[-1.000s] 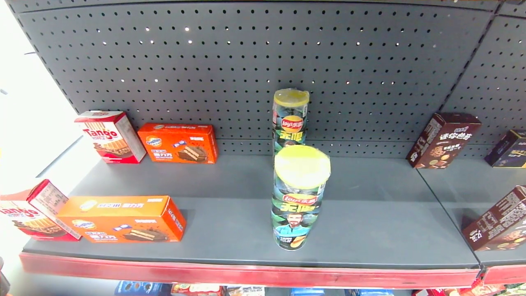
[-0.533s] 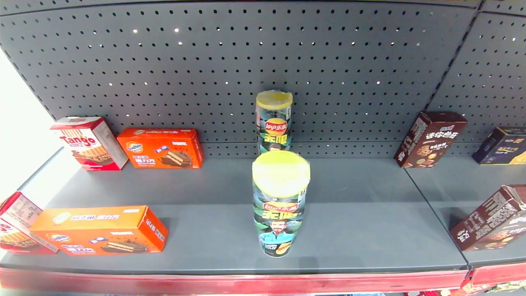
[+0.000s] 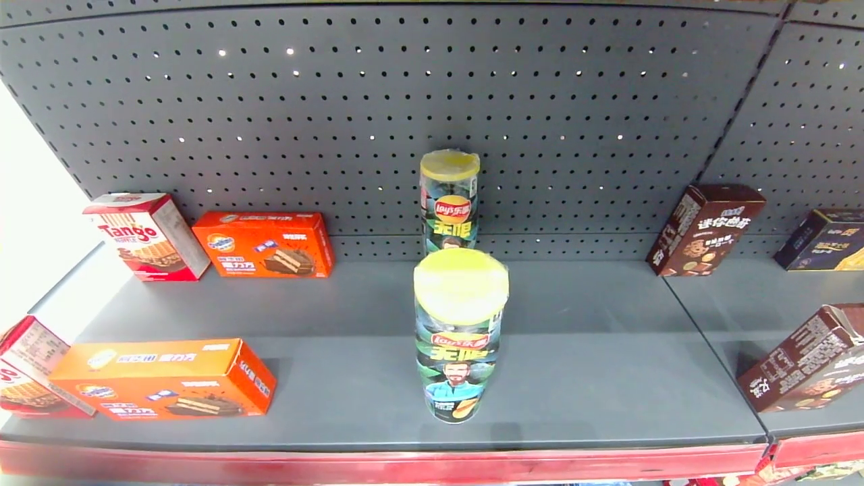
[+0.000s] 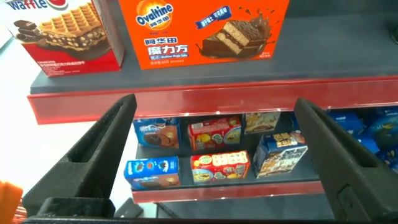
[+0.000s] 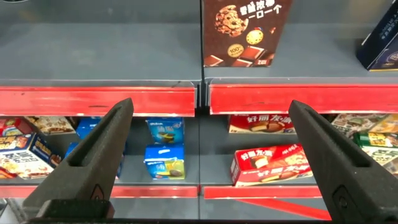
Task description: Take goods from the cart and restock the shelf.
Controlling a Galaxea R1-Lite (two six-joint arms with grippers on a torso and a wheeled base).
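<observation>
The grey shelf point(image 3: 594, 364) carries two chip cans with yellow lids, one at the front point(image 3: 459, 337) and one behind it by the pegboard point(image 3: 449, 202). To their left lie two orange boxes point(image 3: 162, 381) point(image 3: 264, 244) and two red wafer boxes point(image 3: 145, 236) point(image 3: 27, 368). Brown cookie boxes point(image 3: 705, 229) point(image 3: 803, 361) stand on the right. My left gripper point(image 4: 214, 106) is open and holds nothing, in front of the shelf's red edge, below an orange box point(image 4: 205, 31). My right gripper point(image 5: 211, 104) is open with nothing in it, below a brown cookie box point(image 5: 245, 31).
A dark blue box point(image 3: 827, 239) stands at the far right on the neighbouring shelf. Lower shelves hold several small snack boxes point(image 4: 214, 134) point(image 5: 165, 162). Bare shelf surface lies on both sides of the cans. The pegboard back panel point(image 3: 337, 101) closes off the rear.
The head camera shifted right and slightly up a second ago, then held still. The goods on the shelf have not moved.
</observation>
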